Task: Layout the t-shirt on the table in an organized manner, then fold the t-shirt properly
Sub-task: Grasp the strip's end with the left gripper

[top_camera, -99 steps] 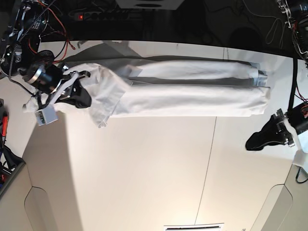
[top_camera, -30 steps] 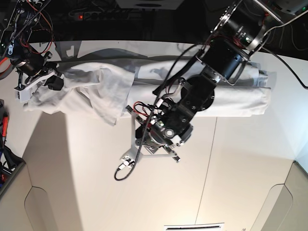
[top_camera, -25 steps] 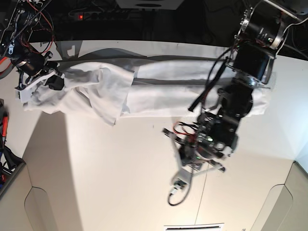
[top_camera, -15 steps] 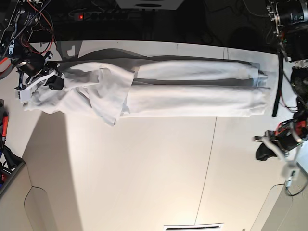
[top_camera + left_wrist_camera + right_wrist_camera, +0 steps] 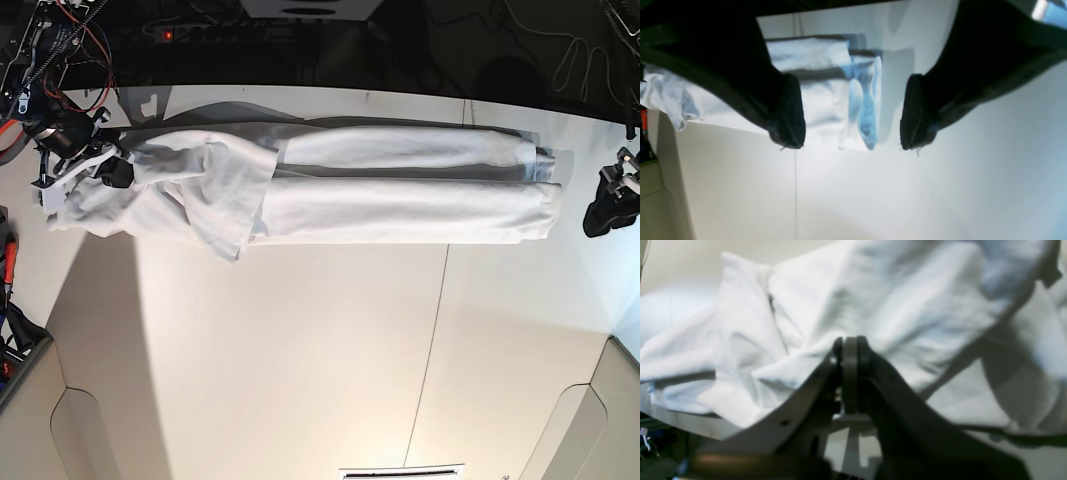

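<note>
While the t-shirt (image 5: 400, 208) lies in a half-folded strip toward the table's (image 5: 290, 360) far edge, your left gripper (image 5: 853, 113) gapes empty, your right (image 5: 850, 343) is pinched closed, and its bunched end likely needs straightening next.

Robotics lab: 2 cabled arms (image 5: 65, 110).

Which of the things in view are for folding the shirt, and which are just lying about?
For the job:
- white t-shirt
- table
- left gripper, open
- right gripper, shut, at the bunched end of the shirt

Just lying about:
- red-and-black item at the table's edge
</note>
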### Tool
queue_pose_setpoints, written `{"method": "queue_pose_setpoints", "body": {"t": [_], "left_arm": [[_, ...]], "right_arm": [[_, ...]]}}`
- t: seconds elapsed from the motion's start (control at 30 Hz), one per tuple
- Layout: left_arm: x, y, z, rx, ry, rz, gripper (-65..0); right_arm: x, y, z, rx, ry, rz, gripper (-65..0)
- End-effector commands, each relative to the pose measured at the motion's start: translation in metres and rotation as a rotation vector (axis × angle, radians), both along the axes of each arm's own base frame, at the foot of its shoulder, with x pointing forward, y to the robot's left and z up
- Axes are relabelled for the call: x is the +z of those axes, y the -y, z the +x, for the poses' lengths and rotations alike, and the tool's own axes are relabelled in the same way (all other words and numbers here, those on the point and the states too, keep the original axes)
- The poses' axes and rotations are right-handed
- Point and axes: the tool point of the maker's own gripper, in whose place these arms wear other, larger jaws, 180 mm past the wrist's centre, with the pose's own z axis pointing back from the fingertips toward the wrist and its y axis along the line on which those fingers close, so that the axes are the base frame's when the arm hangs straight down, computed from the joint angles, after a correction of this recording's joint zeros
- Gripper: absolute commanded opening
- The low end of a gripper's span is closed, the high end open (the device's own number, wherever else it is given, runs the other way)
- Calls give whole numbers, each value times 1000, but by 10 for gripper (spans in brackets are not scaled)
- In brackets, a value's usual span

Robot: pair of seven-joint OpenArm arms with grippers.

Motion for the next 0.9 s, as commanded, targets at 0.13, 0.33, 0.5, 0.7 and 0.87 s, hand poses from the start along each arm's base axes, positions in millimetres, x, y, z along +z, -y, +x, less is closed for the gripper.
{"method": "queue_pose_setpoints", "body": {"t": [0.13, 0.33, 0.5, 0.7, 0.87], "left_arm": [[-6, 21, 1, -31, 5, -36, -173], [-31, 13, 4, 15, -94, -8, -173], [-59, 0, 2, 63, -170, -43, -173], [-84, 17, -1, 48, -212, -163, -173], [-108, 49, -7, -42, -284, -193, -173]], "right_arm": [[10, 4, 8, -2, 41, -5, -650], [11, 3, 9, 3, 50, 2, -650], [12, 2, 9, 3, 53, 7, -650], [13, 2, 10, 2, 55, 10, -650], [13, 2, 10, 2, 55, 10, -650]]}}
